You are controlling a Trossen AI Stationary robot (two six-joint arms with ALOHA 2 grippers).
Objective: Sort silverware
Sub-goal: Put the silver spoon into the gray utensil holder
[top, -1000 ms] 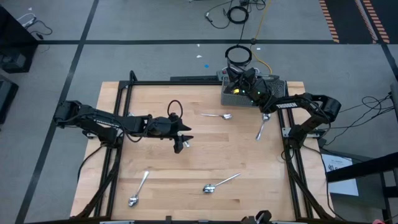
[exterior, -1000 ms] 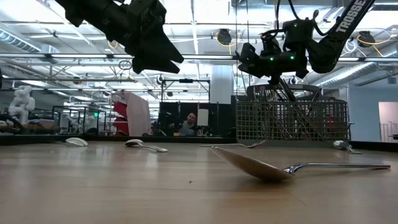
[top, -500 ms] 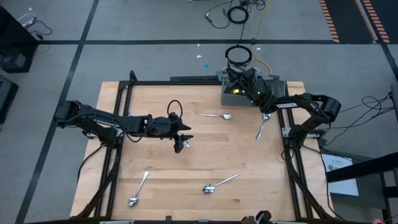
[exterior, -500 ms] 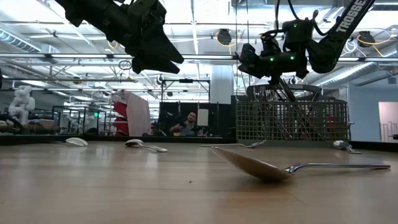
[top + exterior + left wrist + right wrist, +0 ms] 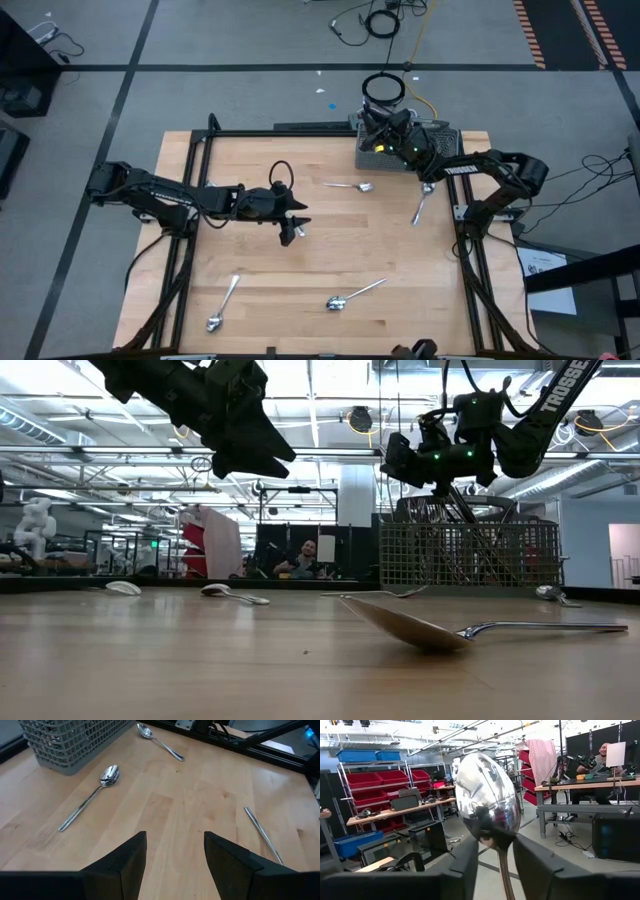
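**Right end effector**: poised over the wire-mesh basket at the far right corner of the surface. In its wrist view a spoon stands upright, bowl up, its neck between the two fingers. Fingers look slightly parted beside the handle; whether they grip or have let go cannot be told.

**Left end effector**: hangs above mid-surface, fingers spread, holding nothing.

**Silverware at large**: a spoon near the basket; another piece just beside the right edge; a spoon toward the near edge; a spoon at the near left.

**Step in hand (judged)**: dropping the spoon into the basket. Done well, the handle tip sits over one compartment and inside the rim before the fingers part fully, then the arm lifts straight up.

**View differences**: only the right wrist view shows the spoon at the fingers. The high view gives the layout but hides that spoon under the arm. The low view shows the basket's height and handles standing in it, and a person far behind.
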